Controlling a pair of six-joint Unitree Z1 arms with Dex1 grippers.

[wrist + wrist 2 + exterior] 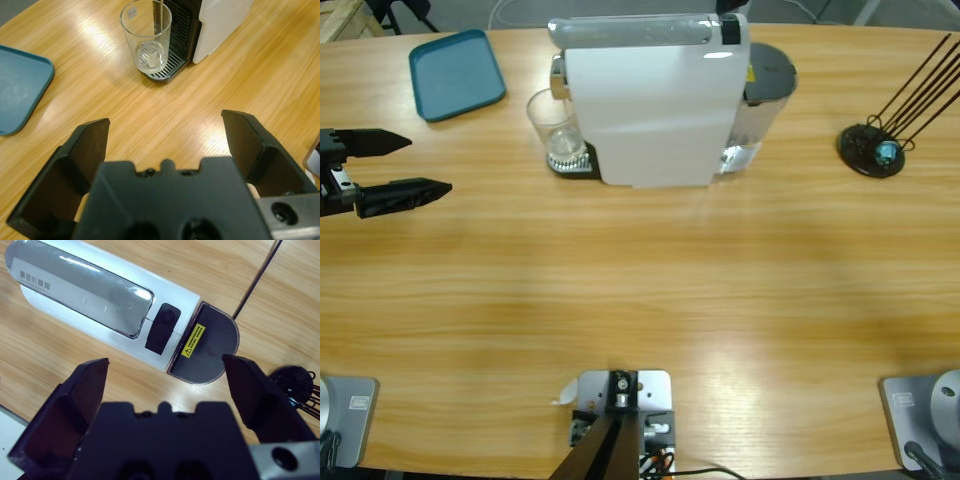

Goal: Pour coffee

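A white coffee machine point(650, 110) stands at the back middle of the table. A clear glass point(555, 125) sits on its black drip grille point(167, 67), under the spout. No amber coffee shows in the glass point(147, 40); a thin pale line runs down inside it, and I cannot tell if that is liquid. My left gripper point(428, 163) is open at the table's left edge, its fingers pointing at the glass from well short of it. My right gripper point(166, 365) hangs open above the machine's top point(90, 300), over the black button point(164, 322) and the grey tank lid point(205, 345).
A teal tray point(455, 72) lies at the back left, beside the glass. A black round stand with thin rods point(872, 150) is at the back right. Bare wood point(640, 290) fills the front half of the table.
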